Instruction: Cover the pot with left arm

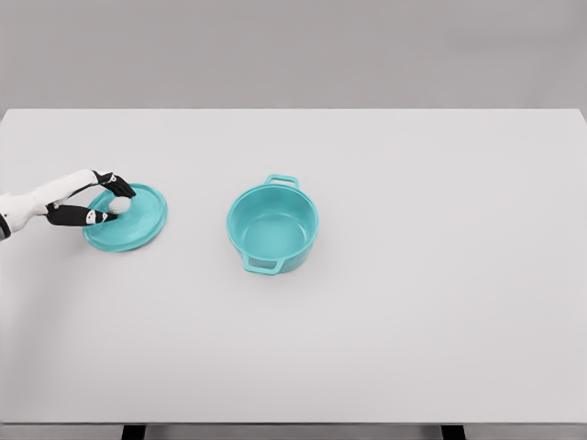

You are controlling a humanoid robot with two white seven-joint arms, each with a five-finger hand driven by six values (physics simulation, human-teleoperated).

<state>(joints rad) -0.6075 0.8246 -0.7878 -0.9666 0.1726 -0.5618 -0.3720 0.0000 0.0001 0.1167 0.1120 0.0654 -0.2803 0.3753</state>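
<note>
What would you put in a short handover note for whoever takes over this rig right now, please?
Left hand: fingers closed around the white knob of the teal lid, which lies on the white table at the left.
Right hand: not in view.
Teal pot: open and empty, near the table's middle, right of the lid.
Done: lid grasped, apparently.
Left: lift the lid, carry it right, set it on the pot.

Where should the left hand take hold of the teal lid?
By the white knob on top of the lid, coming from above and its left side. The lid lies flat on the table, and the left hand already closes around that knob.
</note>
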